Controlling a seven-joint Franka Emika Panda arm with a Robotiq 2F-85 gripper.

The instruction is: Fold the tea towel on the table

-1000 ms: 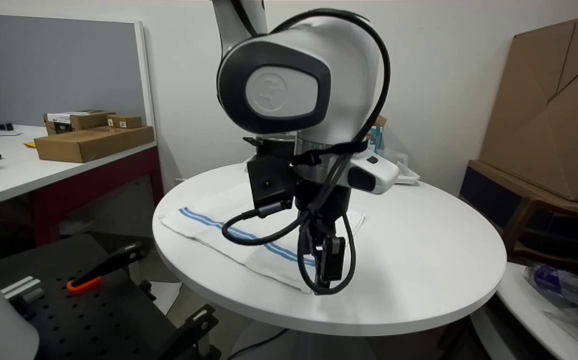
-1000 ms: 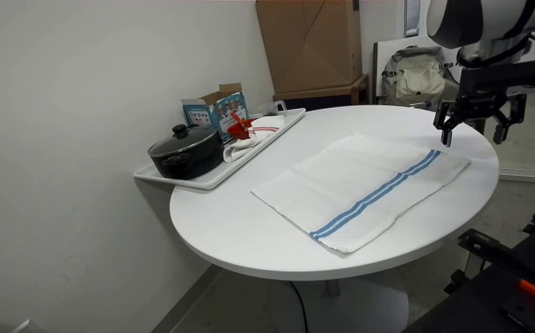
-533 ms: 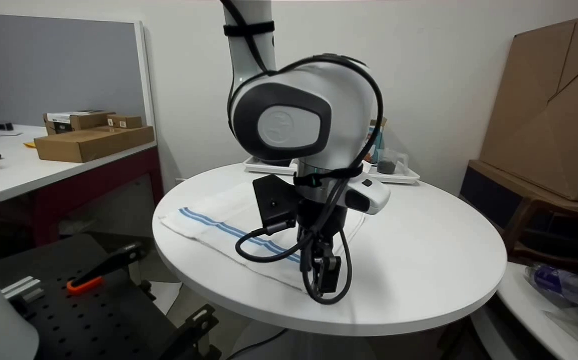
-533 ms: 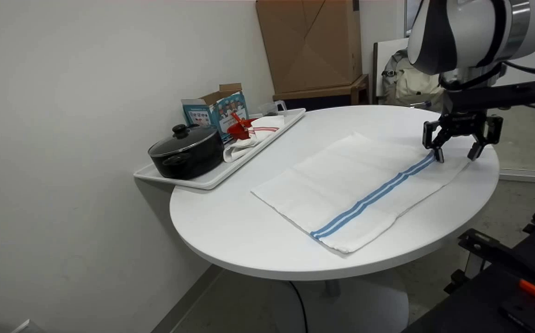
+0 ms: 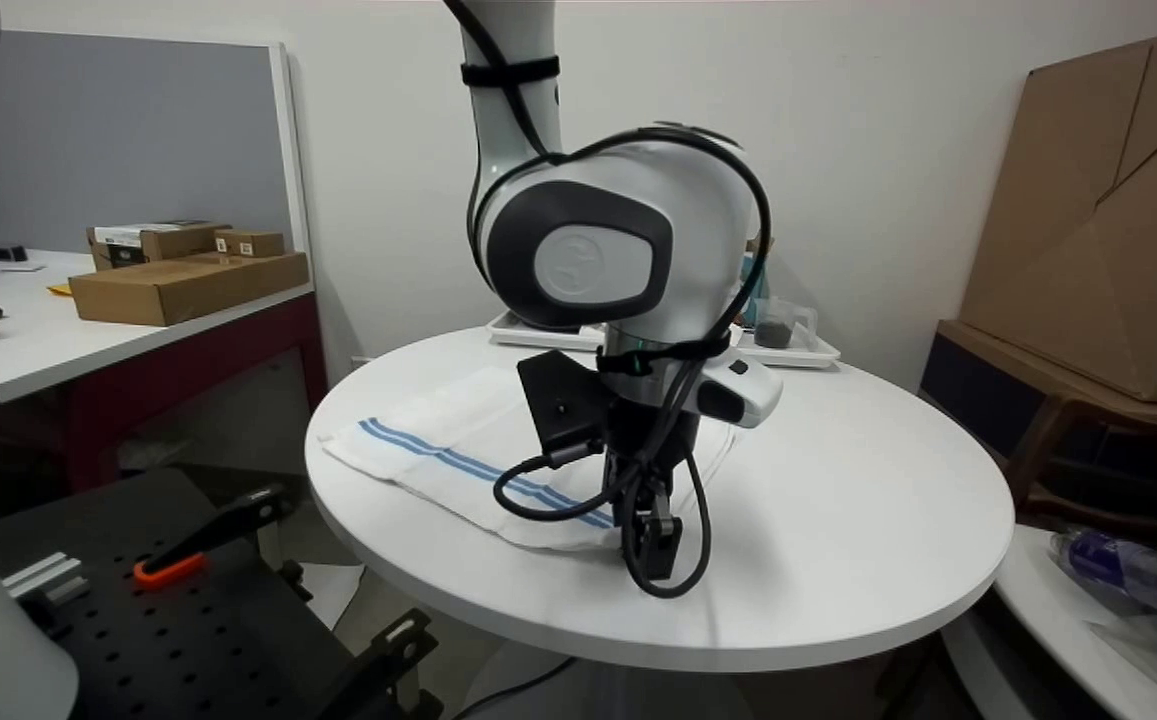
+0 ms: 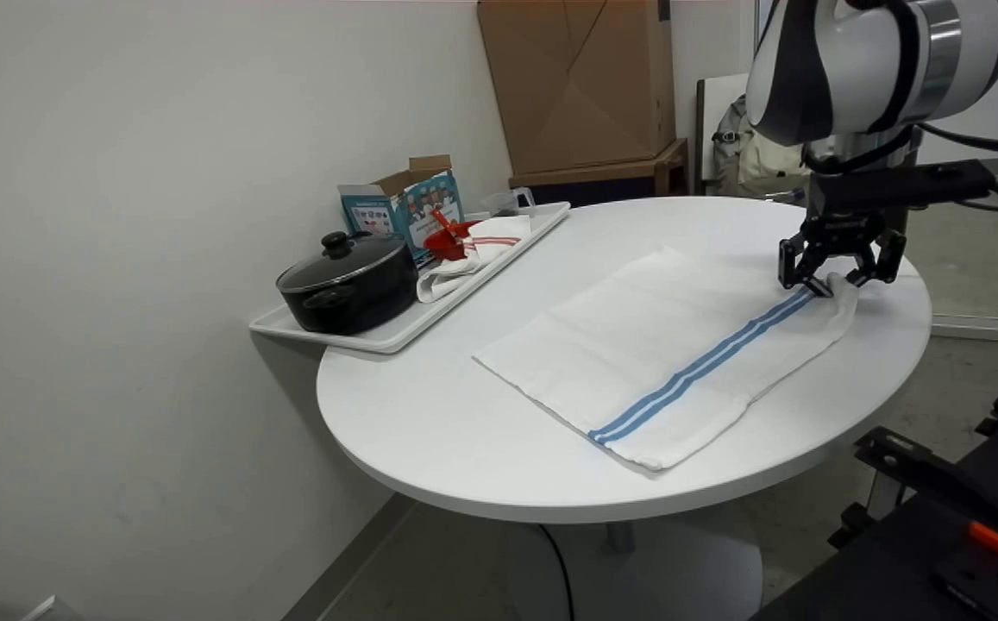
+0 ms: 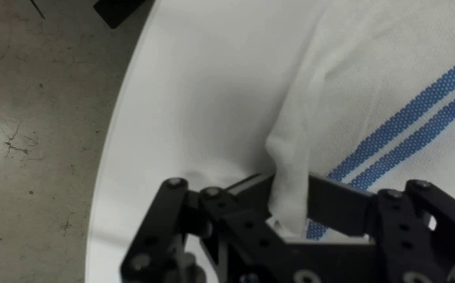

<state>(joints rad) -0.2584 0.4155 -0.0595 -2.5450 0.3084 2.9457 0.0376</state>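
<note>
Looks to me like this is the grab step of the fold. The tea towel (image 6: 662,341) is spread out on the bench (image 6: 429,431), centre to right of the frame in an exterior view, with its blue stripes (image 6: 710,355) running along the lower right side. The fingers (image 7: 337,206) have a bunched-up ridge of towel pinched between them, by the corner at the right of the frame. In the wrist view, lower middle, there's a finger pressed against each side of it. How tight that grip is, I can't tell. The rest lies pretty flat, so I'd say the actual fold isn't done yet.

Next move, imo: raise that corner clear of the bench, carry it up and over toward the left of the frame, then lay it down. I'd go slow. With only 1 corner held and the other 3 loose, the far end of that edge will probably lag, or the whole towel might slide instead of folding. After that, let go, and I'd guess a 2nd grab at the corner in the lower middle to even it up.
</note>
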